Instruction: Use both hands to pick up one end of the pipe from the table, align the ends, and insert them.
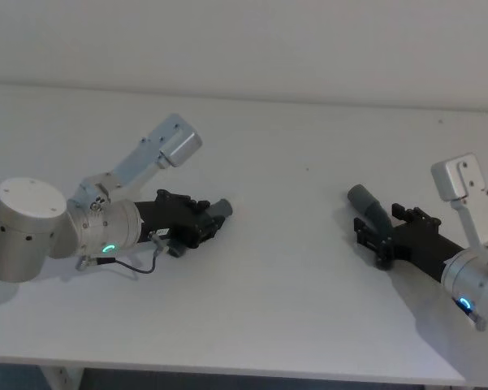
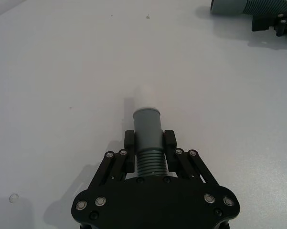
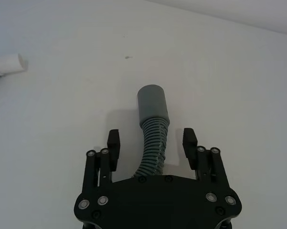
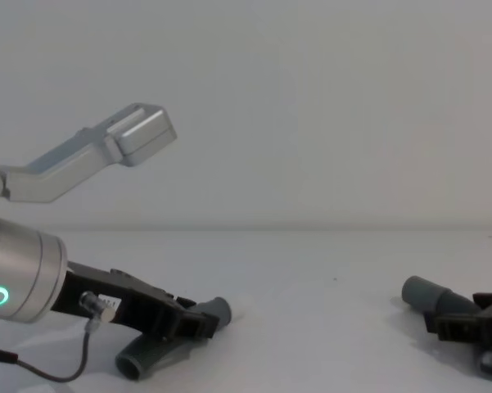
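The pipe lies in two halves, well apart on the white table [image 1: 292, 268]. The narrow-cuffed hose piece [image 2: 148, 160] is on the robot's left. Its grey cuff [image 2: 147, 125] pokes forward past the left gripper [image 2: 149, 142], whose pads [image 2: 130, 143] are closed onto the corrugated run just behind that cuff. Its white tip [image 3: 9, 63] shows best from the other arm's wrist camera. In the chest view the curved tail of this piece seems to rest on the table, though whether the cuffed end is lifted clear is hard to tell. The wide-cuffed hose piece [image 3: 153, 143] is on the right, its plain grey sleeve [image 3: 152, 101] pointing toward the table's middle. The right gripper [image 3: 152, 141] straddles its ribbed body with the fingers [image 3: 113, 143] spread wide, apart from it on both sides and gripping nothing. Both pieces look light. The ribs will likely flex and spring, while the smooth cuffs are stiff and may slip, so a hold on the ribs close behind the cuff should keep each end steadiest for aligning. Nothing is seated in the sleeve, which I take to be the receiver for the white tip.
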{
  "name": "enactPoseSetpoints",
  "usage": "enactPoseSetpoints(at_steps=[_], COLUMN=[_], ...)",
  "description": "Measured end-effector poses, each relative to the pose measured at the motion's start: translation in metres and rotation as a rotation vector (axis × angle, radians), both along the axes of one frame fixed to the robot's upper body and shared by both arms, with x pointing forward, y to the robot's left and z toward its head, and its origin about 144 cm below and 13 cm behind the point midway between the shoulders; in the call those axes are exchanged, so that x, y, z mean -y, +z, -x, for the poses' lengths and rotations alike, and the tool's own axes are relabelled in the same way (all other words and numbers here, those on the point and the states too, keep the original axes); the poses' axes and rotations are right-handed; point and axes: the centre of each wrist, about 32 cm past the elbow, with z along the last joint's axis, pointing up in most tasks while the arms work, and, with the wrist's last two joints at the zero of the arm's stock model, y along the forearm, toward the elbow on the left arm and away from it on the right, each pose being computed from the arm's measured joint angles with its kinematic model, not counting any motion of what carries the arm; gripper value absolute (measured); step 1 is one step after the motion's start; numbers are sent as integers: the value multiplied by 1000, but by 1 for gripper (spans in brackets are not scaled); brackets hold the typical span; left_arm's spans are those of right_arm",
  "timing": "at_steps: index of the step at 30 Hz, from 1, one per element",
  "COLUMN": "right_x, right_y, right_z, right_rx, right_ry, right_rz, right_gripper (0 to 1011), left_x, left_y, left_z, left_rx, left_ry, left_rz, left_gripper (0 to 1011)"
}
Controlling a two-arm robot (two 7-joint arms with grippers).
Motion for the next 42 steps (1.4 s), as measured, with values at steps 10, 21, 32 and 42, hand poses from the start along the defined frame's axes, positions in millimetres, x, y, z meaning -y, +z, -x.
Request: enactPoseSetpoints(at_steps=[10, 21, 32, 42], right_x=[0, -1, -1, -2], right_y=[0, 0, 0, -1], right_z=[0, 0, 0, 0], right_rx=[-7, -11, -13, 32], right_ry=[-4, -4, -5, -1], right_rz=[-2, -2, -3, -29], right_gripper=[492, 199, 177, 166], left_x=[0, 0, 0, 0], left_y=[0, 0, 0, 2], left_z=[0, 0, 0, -1], left_rx=[0, 0, 0, 31], left_ry=[0, 0, 0, 3], left_rz=[0, 0, 0, 1], left_gripper=[353, 352, 353, 353])
